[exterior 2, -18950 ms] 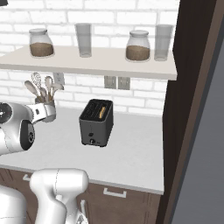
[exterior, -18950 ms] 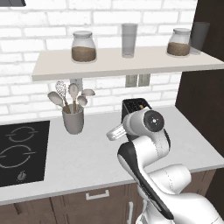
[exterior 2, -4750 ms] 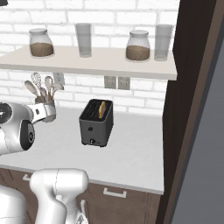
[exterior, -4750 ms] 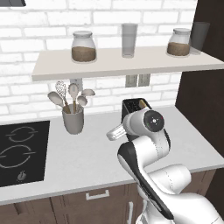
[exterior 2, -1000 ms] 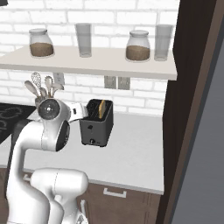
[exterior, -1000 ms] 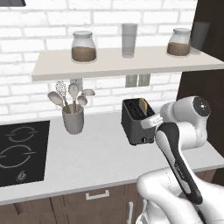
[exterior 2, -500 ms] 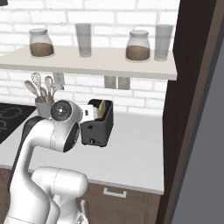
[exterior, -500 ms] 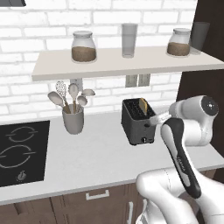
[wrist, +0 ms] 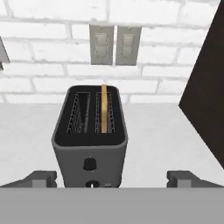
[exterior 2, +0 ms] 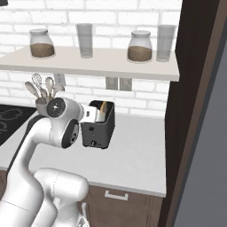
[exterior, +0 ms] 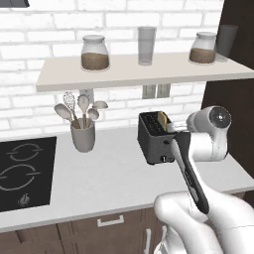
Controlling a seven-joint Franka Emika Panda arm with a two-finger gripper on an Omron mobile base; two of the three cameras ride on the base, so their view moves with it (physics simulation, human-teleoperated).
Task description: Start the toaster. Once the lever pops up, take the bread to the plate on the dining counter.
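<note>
The dark grey toaster point(exterior: 153, 140) point(exterior 2: 101, 124) point(wrist: 89, 136) stands on the white worktop by the brick wall. The bread point(wrist: 104, 109) point(exterior: 162, 118) point(exterior 2: 103, 108) stands upright in its right slot, its top edge poking out. A round knob point(wrist: 89, 164) sits on the narrow front face, and the black lever shows plainly above it. My gripper point(wrist: 113, 179) point(exterior 2: 91, 114) hangs open just in front of that face, one fingertip on either side, touching nothing. The plate and the dining counter are out of view.
A grey utensil pot point(exterior: 83, 137) stands left of the toaster, and a black cooktop point(exterior: 25, 168) lies further left. Above runs a shelf point(exterior: 139, 74) with jars and a glass. Wall outlets point(wrist: 114, 43) sit behind the toaster, and a dark cabinet panel point(wrist: 210, 87) bounds the right side.
The arm has swung from the left across in front of the toaster and shifted slightly left over the last second. The gripper now faces the toaster's front. Its jaws stayed open.
</note>
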